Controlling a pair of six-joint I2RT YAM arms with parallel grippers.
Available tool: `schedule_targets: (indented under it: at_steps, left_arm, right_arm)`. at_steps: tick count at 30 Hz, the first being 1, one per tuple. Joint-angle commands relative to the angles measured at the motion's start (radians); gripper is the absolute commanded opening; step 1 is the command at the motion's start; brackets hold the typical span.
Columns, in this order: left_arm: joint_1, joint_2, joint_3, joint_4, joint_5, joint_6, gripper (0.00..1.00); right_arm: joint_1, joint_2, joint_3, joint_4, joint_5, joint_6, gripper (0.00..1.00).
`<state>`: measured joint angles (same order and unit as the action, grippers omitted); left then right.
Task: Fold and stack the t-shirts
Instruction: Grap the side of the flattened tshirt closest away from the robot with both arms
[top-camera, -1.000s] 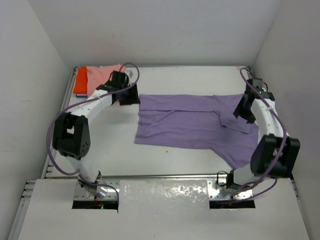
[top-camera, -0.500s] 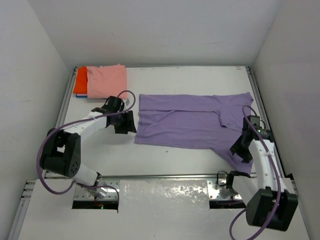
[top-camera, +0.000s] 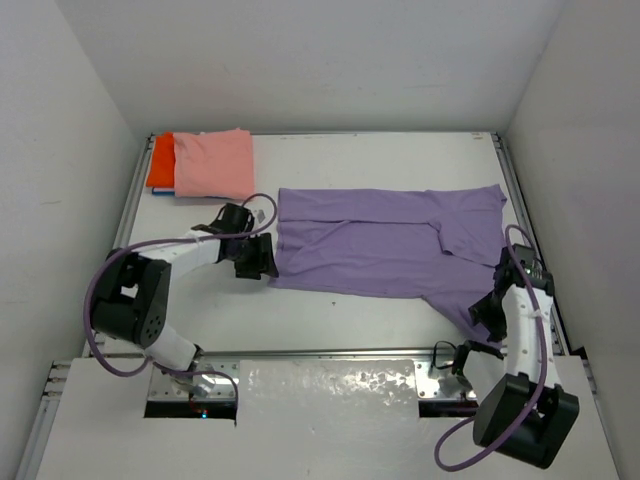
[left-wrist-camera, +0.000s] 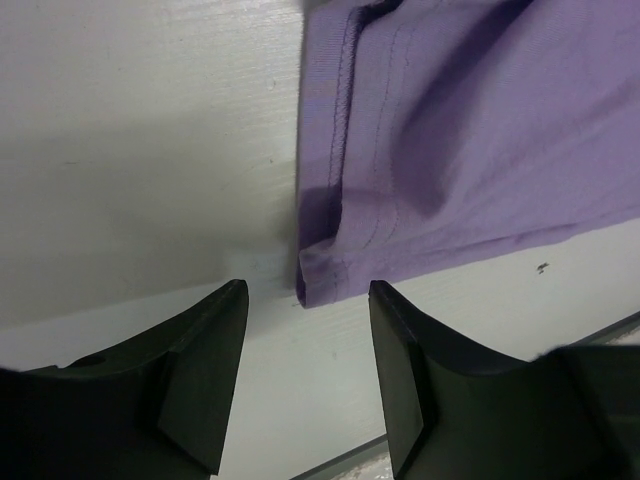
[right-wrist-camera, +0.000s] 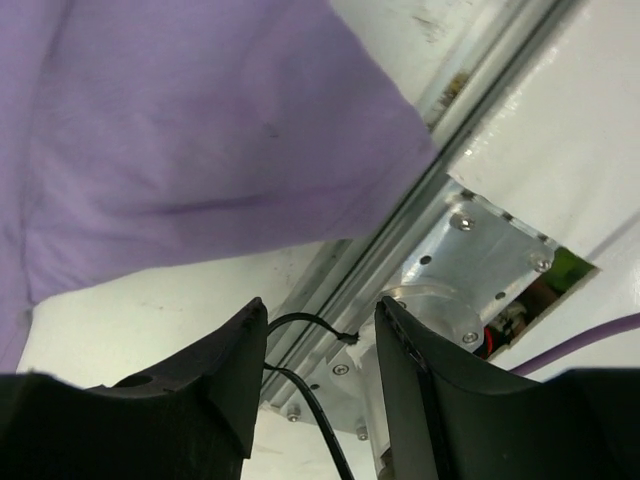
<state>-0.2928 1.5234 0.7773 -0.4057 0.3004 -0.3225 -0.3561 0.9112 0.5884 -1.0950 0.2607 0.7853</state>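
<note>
Our left gripper (left-wrist-camera: 307, 292) hangs with jaws parted and empty, just short of the near-left hem corner of the lavender t-shirt (top-camera: 380, 240). Our right gripper (right-wrist-camera: 322, 305), also parted and empty, hovers over its near-right corner by the table (top-camera: 350, 160) edge. The salmon-pink t-shirt (top-camera: 213, 163) lies folded atop the orange-red t-shirt (top-camera: 159, 165), far left.
</note>
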Motion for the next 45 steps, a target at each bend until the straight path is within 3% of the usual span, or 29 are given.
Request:
schedule_targets:
  at_steps: [1, 4, 11, 24, 36, 39, 43, 45]
  left_arm:
    - [-0.008, 0.020, 0.028, 0.034, 0.002, 0.016, 0.50]
    - [-0.008, 0.043, 0.056, 0.022, 0.000, 0.026, 0.50]
    - [-0.008, 0.063, 0.082, -0.004, 0.006, 0.043, 0.50]
    - [-0.009, 0.135, 0.112, 0.005, 0.022, 0.033, 0.50]
    - [-0.009, 0.156, 0.114, -0.004, 0.005, 0.037, 0.45]
    - [-0.009, 0.161, 0.122, -0.012, 0.006, 0.037, 0.42]
    - [-0.011, 0.178, 0.126, -0.021, 0.011, 0.036, 0.35]
    - [-0.009, 0.182, 0.122, -0.021, 0.013, 0.034, 0.33]
  right_arm:
    - [-0.041, -0.008, -0.005, -0.020, 0.060, 0.061, 0.46]
    - [-0.139, -0.021, -0.033, 0.009, 0.028, 0.110, 0.45]
    - [-0.153, -0.044, -0.085, 0.026, -0.018, 0.288, 0.46]
    - [-0.155, -0.127, -0.237, 0.167, 0.063, 0.273, 0.51]
    - [-0.155, -0.117, -0.280, 0.311, 0.106, 0.272, 0.48]
    - [-0.155, -0.060, -0.234, 0.300, 0.118, 0.259, 0.43]
    - [-0.155, -0.006, -0.202, 0.346, 0.143, 0.197, 0.25]
    - [-0.155, 0.006, -0.220, 0.391, 0.132, 0.192, 0.26]
